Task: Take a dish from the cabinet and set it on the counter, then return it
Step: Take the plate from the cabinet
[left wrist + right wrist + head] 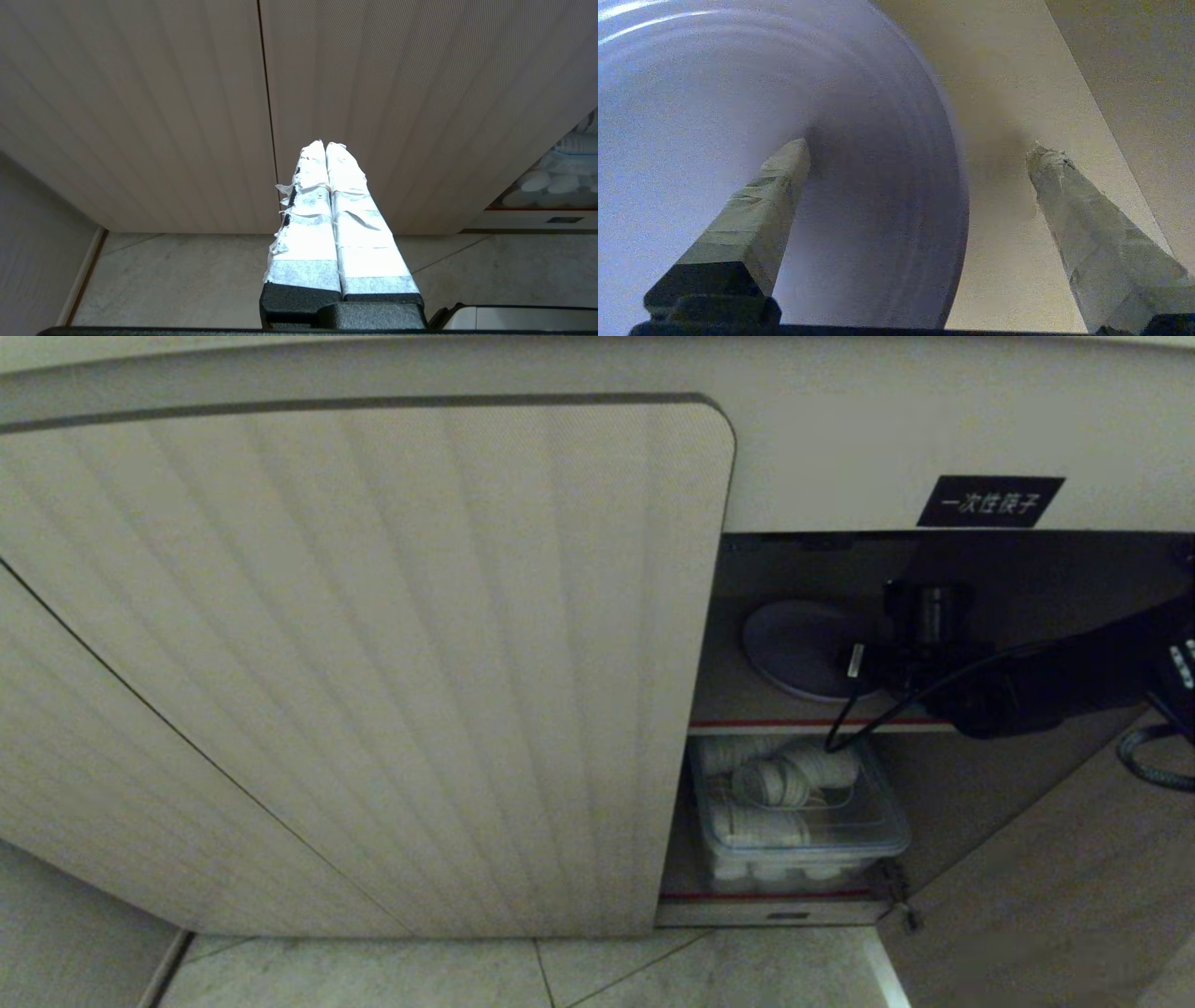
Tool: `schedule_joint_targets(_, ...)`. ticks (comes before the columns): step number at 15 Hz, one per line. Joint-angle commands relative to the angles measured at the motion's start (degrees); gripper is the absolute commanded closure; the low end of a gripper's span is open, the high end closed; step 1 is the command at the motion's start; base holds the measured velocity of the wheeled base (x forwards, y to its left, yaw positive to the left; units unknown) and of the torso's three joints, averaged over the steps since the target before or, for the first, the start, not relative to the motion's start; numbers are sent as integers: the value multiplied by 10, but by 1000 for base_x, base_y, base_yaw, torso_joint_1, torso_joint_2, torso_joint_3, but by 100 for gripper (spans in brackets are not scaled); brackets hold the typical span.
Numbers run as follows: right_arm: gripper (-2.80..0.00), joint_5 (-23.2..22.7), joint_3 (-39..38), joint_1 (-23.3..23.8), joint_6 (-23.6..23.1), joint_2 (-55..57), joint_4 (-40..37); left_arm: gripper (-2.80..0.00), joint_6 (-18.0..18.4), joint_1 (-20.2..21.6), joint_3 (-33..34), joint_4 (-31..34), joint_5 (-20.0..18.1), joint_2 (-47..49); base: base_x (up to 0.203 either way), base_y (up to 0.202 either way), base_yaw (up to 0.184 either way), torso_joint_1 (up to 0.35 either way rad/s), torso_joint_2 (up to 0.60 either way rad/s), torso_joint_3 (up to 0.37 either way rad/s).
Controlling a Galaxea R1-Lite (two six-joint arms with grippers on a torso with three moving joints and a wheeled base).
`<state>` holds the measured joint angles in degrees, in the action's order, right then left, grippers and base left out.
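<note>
Right, cabinet (373, 663) fills the head view: big ribbed door across the left and middle, opening at the right under the small black label (990, 501). Inner shelf (803, 714) has a red-trimmed front edge; below it sits a clear lidded bin (803, 826) packed with white rolls, not ours. The dish (803, 649) lies flat on the inner shelf, toward its left end, back from the front edge. Right arm reaches in from the right side of the opening, roughly level, cable trailing over the shelf edge. Right gripper (915, 154) is at the dish's right-hand rim, jaws spread wide and gripping nothing: in the right wrist view one finger (756, 210) is over the plate face, the other finger (1087, 224) over bare shelf past the rim, so the rim runs through the gap between them. Can't tell whether either finger is touching. Key relation, my read: dish is round, so no long axis to line up; what matters is the rim edge sitting between the jaws, and it does. Closing there should pinch the rim. Left gripper (325, 144) is parked outside, facing the closed door above the floor, jaws pressed together, empty. Right arm is clearly the nearer one.
</note>
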<state>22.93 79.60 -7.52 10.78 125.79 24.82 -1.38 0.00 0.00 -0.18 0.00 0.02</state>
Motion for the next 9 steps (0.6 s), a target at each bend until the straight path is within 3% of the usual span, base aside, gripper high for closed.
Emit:
schedule_joint_targets(1,-280,1,0,-1,1,2,-7,0,0,0,0,0,0,0,0,0,0,0,0,0)
schedule_joint_targets(9,-280,0,-2,-1,15,-1,-20,0,0,0,0,0,0,0,0,0,0,0,0,0)
